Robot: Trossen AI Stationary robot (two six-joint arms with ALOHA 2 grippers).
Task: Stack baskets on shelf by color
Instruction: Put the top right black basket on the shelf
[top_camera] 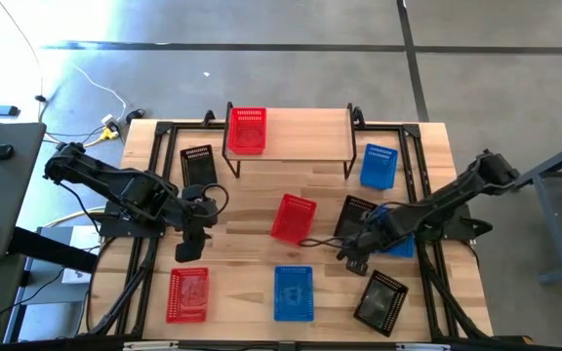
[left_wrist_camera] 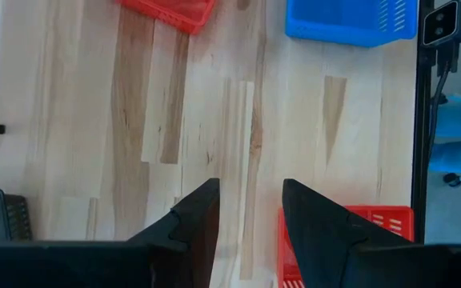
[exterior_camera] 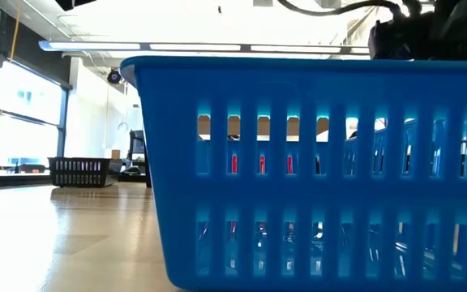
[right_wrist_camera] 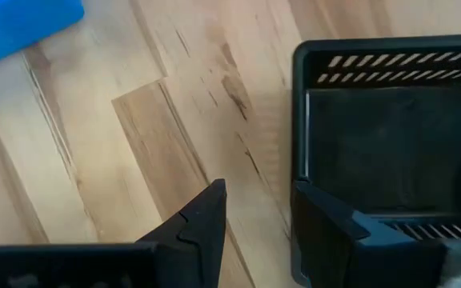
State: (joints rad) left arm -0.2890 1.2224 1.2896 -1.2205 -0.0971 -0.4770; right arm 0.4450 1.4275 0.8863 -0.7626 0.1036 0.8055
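Right wrist view: my right gripper (right_wrist_camera: 254, 212) gapes empty beside the black basket (right_wrist_camera: 390, 128); its light, stiff rim suits pinching.

Bare tabletop (top_camera: 237, 229) between left pincer (top_camera: 187, 252) and tilted red basket (top_camera: 293, 217).

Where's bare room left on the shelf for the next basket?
The shelf is bare from the red basket at its left end across to its right end. On the table, it is crowded at right, where black and blue baskets cluster around the right pincer.
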